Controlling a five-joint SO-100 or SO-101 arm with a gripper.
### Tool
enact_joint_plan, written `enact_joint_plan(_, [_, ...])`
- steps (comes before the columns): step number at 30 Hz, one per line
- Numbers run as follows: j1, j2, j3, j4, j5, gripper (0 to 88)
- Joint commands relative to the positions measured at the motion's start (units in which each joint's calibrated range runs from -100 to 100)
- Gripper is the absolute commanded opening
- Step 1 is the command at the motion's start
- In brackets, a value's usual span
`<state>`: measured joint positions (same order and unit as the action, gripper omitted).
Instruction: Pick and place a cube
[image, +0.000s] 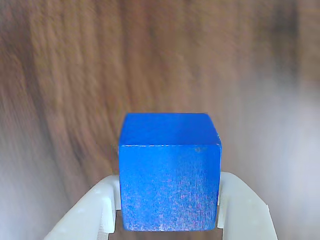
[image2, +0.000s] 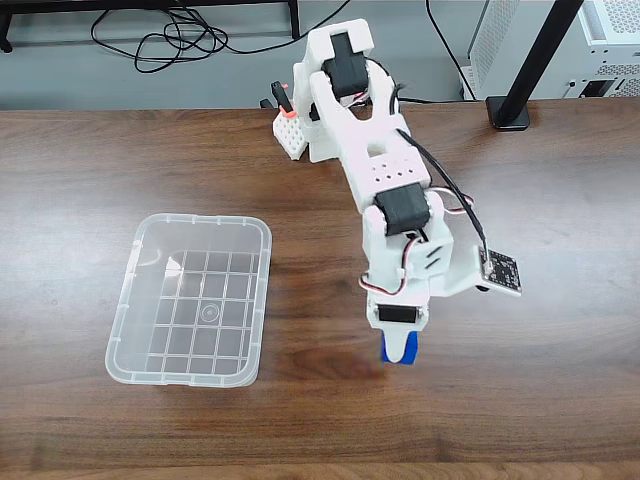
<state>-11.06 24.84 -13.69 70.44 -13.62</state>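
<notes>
Claw (image: 169, 220) clamped on cube (image: 170, 177): white fingers (image: 97, 212) press its left and right faces in wrist view. Blue cube sits upright between them, wood grain of bench (image: 65, 75) blurred behind. Fixed view: white arm (image2: 385, 190) reaches toward camera, cube (image2: 398, 348) at claw tip (image2: 398, 340) over brown bench (image2: 560, 330). Clear plastic tray (image2: 140, 300) rests left of arm, well apart from cube. Cube's contact with bench cannot be told.
</notes>
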Motion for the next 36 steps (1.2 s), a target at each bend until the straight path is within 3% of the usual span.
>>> enact_joint_plan(1, [8.0,-17.2,-9.9,7.4,3.7,8.8])
enact_joint_plan(10, [30.9,-23.8,-6.9,8.1,12.9,8.8])
enact_joint_plan(16, [40.0,-13.6,5.7,-2.6,15.4,8.7])
enact_joint_plan(22, [42.5,-7.3,15.3,-11.8,16.6,9.6])
enact_joint_plan(30, [42.2,-8.4,16.3,-11.5,18.6,9.9])
enact_joint_plan(36, [41.9,-14.2,16.9,-11.3,18.6,22.8])
